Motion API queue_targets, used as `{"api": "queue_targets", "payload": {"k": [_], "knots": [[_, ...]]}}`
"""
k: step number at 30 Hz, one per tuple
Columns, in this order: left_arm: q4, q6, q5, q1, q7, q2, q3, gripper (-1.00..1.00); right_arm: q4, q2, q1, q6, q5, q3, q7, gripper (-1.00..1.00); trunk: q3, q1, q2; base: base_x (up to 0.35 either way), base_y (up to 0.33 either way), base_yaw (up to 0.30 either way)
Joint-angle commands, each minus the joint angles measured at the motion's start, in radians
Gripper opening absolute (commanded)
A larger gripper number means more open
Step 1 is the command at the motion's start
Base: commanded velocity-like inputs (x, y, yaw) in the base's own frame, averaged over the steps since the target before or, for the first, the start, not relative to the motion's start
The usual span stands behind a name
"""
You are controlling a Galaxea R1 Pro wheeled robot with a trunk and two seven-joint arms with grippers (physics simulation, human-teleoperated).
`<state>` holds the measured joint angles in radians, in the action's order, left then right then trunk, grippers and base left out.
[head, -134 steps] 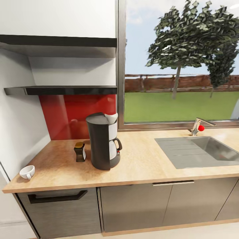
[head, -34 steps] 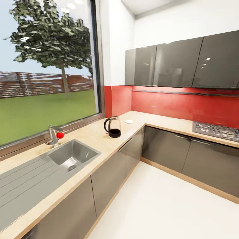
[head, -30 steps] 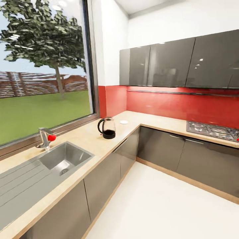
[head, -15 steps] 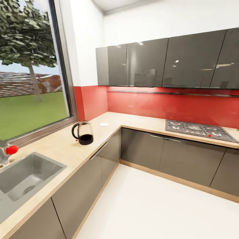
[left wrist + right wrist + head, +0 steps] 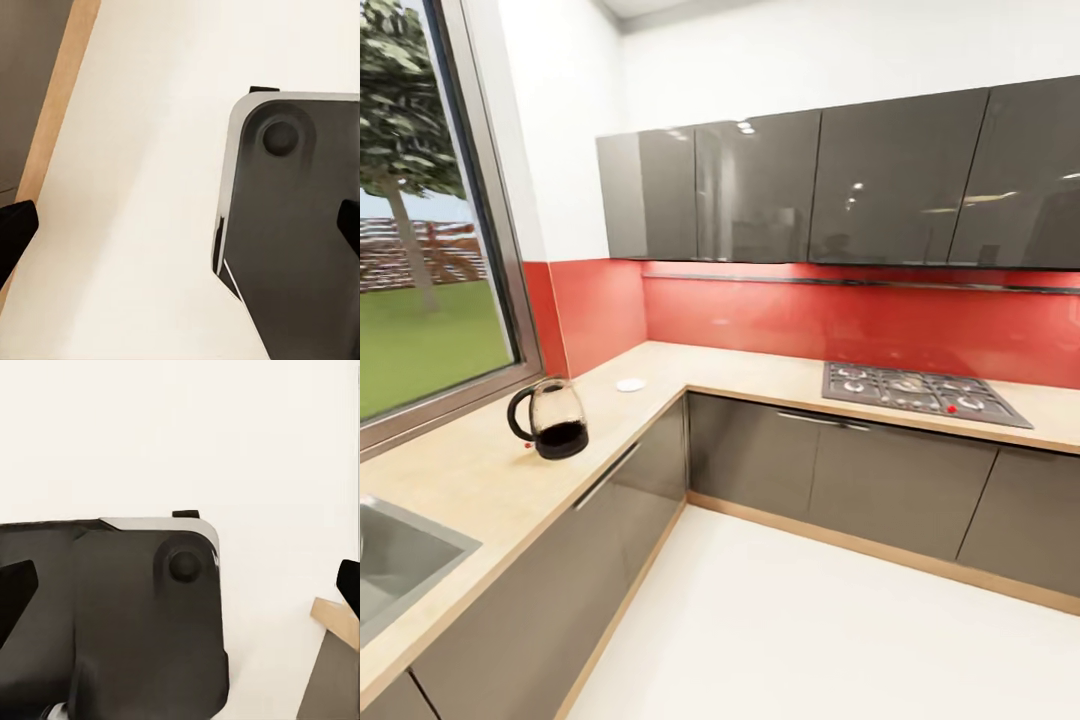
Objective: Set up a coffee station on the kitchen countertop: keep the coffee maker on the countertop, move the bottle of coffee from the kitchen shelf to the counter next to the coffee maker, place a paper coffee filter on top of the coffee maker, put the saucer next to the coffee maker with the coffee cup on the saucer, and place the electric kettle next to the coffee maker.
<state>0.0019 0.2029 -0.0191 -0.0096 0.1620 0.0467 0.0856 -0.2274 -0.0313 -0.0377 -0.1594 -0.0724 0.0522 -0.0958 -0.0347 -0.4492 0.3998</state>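
Kettle (image 5: 549, 420) stands on the countertop (image 5: 450, 480) near the corner, saucer (image 5: 630, 384) beyond it. Glass dome looks fragile and slippery (take the black loop handle); both my grippers hang released, fingertips spread, above the floor

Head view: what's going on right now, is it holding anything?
Nothing is being handled. The robot is in transit, facing the corner of the kitchen. The electric kettle stands on the countertop below the window, with the saucer lying apart from it, nearer the corner. A gas hob sits on the far run. Both wrist views look down at the white floor and the robot's dark base, with the fingertips spread wide and nothing between them.
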Motion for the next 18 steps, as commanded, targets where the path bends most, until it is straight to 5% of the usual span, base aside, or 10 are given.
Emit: {"api": "queue_targets", "payload": {"k": [1,18], "knots": [[0.001,0.004,-0.002,0.000,0.001,0.000,0.008,1.00,-0.001,0.000,-0.001,-0.002,-0.008,0.005,-0.004,1.00,0.000,-0.001,0.000,0.285,-0.150,-0.005],[-0.001,0.006,0.000,0.000,0.001,0.001,0.010,1.00,-0.001,0.001,-0.001,-0.002,-0.009,0.003,-0.004,1.00,0.000,-0.001,0.000,0.293,-0.127,-0.001]]}}
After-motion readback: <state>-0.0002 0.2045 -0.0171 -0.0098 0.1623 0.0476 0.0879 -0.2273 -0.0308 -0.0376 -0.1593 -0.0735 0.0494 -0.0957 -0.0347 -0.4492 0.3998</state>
